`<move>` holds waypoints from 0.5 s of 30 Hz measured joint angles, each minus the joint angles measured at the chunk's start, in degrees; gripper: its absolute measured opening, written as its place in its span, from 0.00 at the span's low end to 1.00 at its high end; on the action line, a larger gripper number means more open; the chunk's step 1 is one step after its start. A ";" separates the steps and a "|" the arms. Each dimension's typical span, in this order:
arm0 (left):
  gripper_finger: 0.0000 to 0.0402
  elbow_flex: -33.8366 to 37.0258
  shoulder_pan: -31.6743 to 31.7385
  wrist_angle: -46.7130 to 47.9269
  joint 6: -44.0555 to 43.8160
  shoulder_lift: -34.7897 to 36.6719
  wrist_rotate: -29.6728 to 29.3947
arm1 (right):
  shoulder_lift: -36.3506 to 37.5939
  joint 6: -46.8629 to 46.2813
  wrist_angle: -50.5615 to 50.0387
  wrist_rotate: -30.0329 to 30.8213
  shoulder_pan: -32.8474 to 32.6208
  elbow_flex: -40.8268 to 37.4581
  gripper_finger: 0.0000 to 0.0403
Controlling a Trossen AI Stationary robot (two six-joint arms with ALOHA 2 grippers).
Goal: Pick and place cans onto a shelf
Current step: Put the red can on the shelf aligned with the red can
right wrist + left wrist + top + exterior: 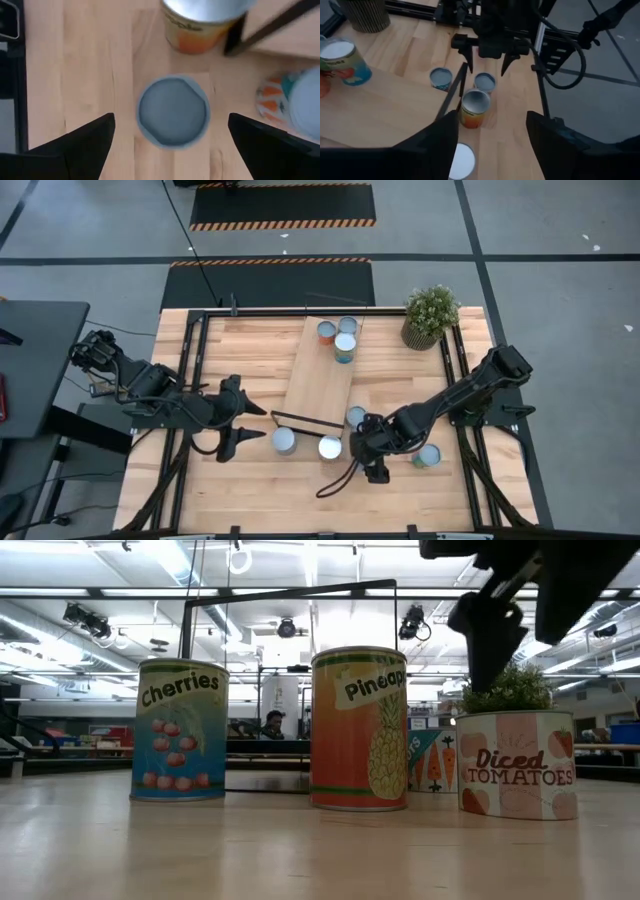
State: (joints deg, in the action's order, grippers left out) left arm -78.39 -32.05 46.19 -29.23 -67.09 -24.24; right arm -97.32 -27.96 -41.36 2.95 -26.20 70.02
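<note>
Pale-wood shelf [318, 385] at frame centre, three cans [338, 336] on its upper end. Five more on tabletop [240, 350] below shelf. Right gripper [170, 127] hovering over pale-blue-topped can [172, 112] at lower centre, jaws wide apart, empty. Left gripper [243, 423] lower left, near another can [284, 441], jaws apart. Rigid metal tins, smooth sides, likely slippery; best gripped across mid-body, squarely.
</note>
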 joint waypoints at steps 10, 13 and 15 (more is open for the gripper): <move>0.56 0.01 0.00 0.00 -0.07 0.00 0.14 | -0.04 8.93 8.42 0.50 -0.26 -6.60 0.99; 0.56 0.00 0.00 0.00 0.04 -0.02 0.12 | -0.04 12.06 9.95 1.86 -1.11 -6.94 0.99; 0.56 0.00 0.00 0.00 0.64 -0.02 -0.25 | -0.20 14.49 10.23 3.46 -1.56 -7.00 0.99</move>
State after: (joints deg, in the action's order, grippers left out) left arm -78.39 -32.05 46.19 -28.59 -67.11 -24.49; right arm -97.51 -13.47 -31.13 6.41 -27.76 63.02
